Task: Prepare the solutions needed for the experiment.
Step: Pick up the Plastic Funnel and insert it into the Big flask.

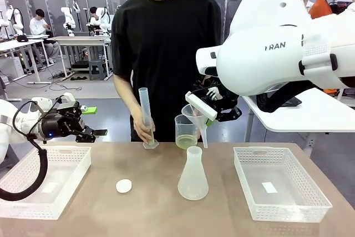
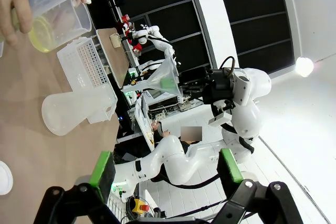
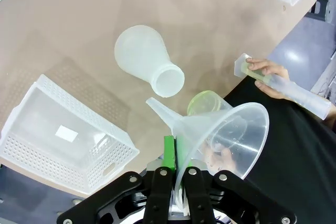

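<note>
Jaws of the right gripper (image 3: 176, 150) are pressed together on the rim of a clear plastic funnel (image 3: 226, 135), one green pad lying flat against the outside of its wall. The funnel hangs tilted above and just behind the flask (image 1: 193, 176). Its slanted spout ends close to the flask's open mouth but outside it. The flask is a frosted cone with a narrow neck, standing upright on the brown table (image 1: 150, 209). Just behind the flask, on the person's side, stands a clear beaker (image 1: 186, 131). The solution (image 1: 186, 141) is a shallow pale yellow, slightly greenish layer in the bottom of that beaker. Behind the flask and toward the robot's left, the person's hand (image 1: 145, 131) grips a tall measuring cylinder (image 1: 145, 109) low down. The cylinder leans a little, and its base is down at the table. A small white round cap (image 1: 123, 186) lies flat on the table to the flask's left, apart from it. A white mesh basket (image 1: 288, 206) sits to the flask's right and another (image 1: 66, 149) well to its left. Above that left basket's far edge the left gripper (image 1: 97, 133) hovers level, aimed toward the flask. Its jaws are spread wide with nothing between them.
</note>
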Motion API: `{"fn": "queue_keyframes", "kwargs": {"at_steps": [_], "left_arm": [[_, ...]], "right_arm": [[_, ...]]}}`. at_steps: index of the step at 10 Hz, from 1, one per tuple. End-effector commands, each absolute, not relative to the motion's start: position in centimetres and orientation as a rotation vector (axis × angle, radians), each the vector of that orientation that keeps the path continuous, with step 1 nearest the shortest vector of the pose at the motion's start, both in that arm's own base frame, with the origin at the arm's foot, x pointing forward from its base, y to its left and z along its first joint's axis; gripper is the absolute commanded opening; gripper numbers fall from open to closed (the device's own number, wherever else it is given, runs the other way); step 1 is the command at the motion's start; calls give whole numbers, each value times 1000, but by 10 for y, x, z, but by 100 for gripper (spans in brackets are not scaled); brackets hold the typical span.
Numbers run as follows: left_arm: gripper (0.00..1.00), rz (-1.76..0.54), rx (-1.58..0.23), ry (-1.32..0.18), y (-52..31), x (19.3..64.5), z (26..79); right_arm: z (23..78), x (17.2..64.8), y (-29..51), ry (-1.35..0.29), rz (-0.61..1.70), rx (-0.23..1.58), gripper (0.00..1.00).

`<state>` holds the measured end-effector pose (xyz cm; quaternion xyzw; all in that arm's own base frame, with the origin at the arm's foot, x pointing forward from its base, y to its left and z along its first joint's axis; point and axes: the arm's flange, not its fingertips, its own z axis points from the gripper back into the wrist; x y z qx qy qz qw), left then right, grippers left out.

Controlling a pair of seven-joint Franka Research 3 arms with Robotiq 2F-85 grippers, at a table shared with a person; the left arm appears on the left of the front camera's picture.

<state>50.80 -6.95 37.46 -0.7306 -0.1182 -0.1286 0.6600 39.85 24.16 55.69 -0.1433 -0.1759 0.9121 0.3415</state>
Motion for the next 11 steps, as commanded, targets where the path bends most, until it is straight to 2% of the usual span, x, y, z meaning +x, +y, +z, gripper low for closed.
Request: {"fn": "queue_keyframes", "kwargs": {"at_steps": [1,6,11], "left_arm": [[100,-312,-1669,-276,-69,509,375],[100,-312,-1669,-276,-69,509,375],[100,-312,-1669,-276,-69,509,375]], "right_arm": [[555,400,245,-469,2383,-359,3],[553,407,259,-574,2426,-339,3],[542,426,260,-593,2439,-315,3]]}}
